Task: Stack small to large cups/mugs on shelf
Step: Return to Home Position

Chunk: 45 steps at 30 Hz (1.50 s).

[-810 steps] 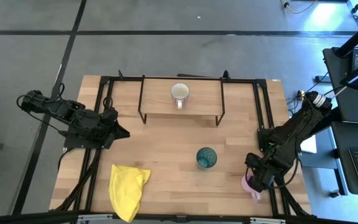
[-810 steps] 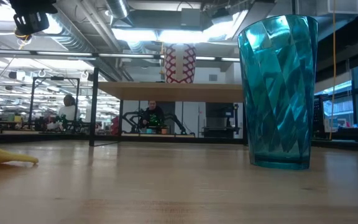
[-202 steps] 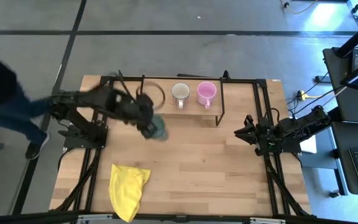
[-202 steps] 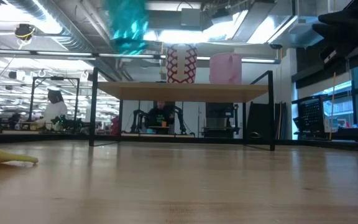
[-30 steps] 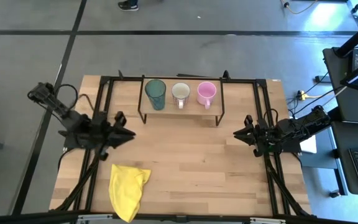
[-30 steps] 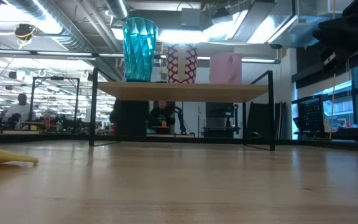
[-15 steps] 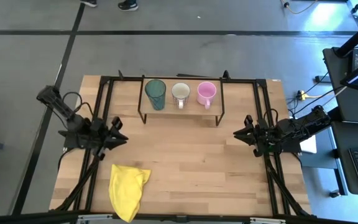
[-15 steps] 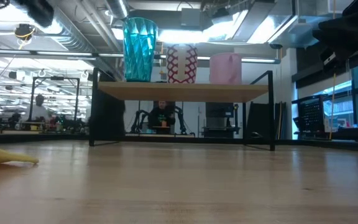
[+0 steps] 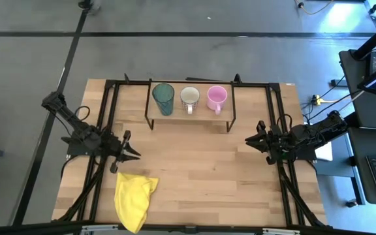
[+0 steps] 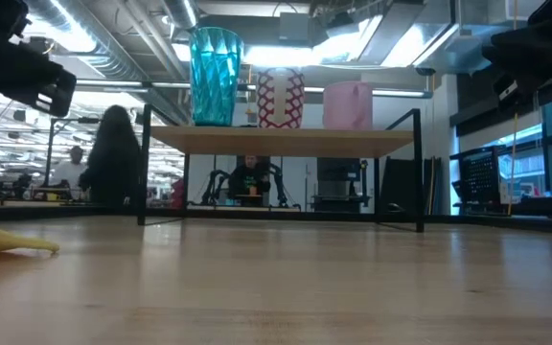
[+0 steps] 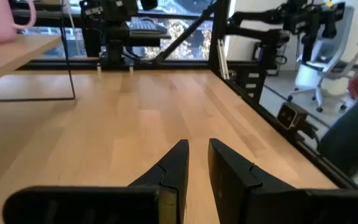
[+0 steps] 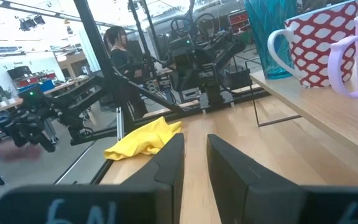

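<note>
Three vessels stand in a row by their bases on the light-wood shelf (image 9: 201, 113) at the table's far side. The teal handleless cup (image 9: 163, 99) is on the left. The white mug (image 9: 188, 98), red-patterned on its side (image 10: 279, 99), is in the middle. The pink mug (image 9: 216, 98) is on the right. My left gripper (image 9: 134, 151) hangs over the table's left side, slightly open and empty, away from the shelf. My right gripper (image 9: 247, 140) waits at the table's right side, slightly open and empty, its fingers pointing toward the left edge.
A crumpled yellow cloth (image 9: 134, 199) lies at the near left, just nearer than my left gripper. The black wire frame (image 9: 148, 121) carries the shelf above the table. Bare wood lies between the two arms. A person (image 10: 113, 158) passes behind the table.
My left gripper has drawn back from the shelf toward the table's near edge and has come down a little, turning to point nearly level toward the table's right side. The teal cup and the pink mug have joined the white mug on the shelf. A person has walked by in the room behind.
</note>
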Available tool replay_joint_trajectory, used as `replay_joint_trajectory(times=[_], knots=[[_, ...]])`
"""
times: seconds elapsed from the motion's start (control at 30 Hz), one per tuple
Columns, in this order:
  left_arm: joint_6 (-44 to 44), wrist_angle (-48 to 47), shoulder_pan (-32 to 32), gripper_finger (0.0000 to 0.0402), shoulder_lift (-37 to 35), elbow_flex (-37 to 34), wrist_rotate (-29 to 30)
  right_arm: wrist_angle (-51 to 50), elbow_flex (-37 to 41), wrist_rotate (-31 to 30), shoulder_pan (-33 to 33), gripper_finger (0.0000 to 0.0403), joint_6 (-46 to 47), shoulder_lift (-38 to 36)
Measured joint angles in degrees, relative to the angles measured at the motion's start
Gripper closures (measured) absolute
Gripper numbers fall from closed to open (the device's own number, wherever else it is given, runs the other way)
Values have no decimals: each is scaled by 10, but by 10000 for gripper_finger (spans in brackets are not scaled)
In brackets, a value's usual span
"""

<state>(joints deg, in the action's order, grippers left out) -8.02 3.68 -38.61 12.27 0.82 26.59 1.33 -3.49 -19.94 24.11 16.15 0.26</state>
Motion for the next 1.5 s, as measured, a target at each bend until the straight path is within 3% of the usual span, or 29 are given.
replay_joint_trajectory(times=[1.5], knots=[[1, -3, 0, 347, 8, 0, -5, -2, 0, 1, 0, 332, 0, 0]])
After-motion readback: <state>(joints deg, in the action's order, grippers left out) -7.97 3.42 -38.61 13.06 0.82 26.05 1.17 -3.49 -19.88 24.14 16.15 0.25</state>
